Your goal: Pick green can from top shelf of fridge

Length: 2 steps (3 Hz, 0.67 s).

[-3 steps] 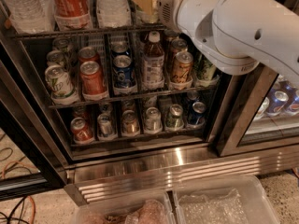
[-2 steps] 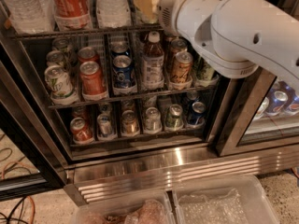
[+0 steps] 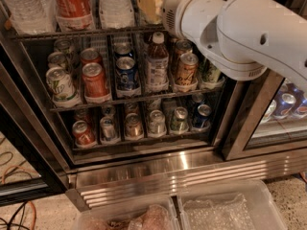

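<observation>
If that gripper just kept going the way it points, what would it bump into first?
Probably the clear bottle just left of it. The gripper sits at the top shelf, pointing left; depth is unclear, so it might pass in front.

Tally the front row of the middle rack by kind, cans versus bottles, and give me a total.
Front row of the middle rack:
Cans: 5
Bottles: 1
Total: 6
The gripper is above this row, at the level of the top shelf.
</observation>
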Tool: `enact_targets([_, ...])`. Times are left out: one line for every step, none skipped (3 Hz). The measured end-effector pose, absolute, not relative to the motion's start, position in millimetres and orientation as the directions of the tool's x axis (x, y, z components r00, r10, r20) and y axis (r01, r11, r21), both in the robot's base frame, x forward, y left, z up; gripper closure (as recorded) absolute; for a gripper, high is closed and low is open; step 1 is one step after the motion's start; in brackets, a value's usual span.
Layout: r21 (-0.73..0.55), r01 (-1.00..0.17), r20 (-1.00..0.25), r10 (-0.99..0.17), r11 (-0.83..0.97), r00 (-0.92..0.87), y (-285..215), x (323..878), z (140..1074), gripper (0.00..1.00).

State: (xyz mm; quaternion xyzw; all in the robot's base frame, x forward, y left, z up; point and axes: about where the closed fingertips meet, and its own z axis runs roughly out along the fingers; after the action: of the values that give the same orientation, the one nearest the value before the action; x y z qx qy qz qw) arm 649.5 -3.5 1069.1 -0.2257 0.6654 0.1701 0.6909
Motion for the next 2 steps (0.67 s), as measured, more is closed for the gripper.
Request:
enact_targets([-0.089, -0.539, -0.996, -0.075, 0.837, 0.048, -3.1, 648.4, 1065.6, 1.00])
enact_targets([-0.091, -0.542, -0.996, -0.080, 0.836, 0.042, -3.2, 647.9, 1065.5, 1.00])
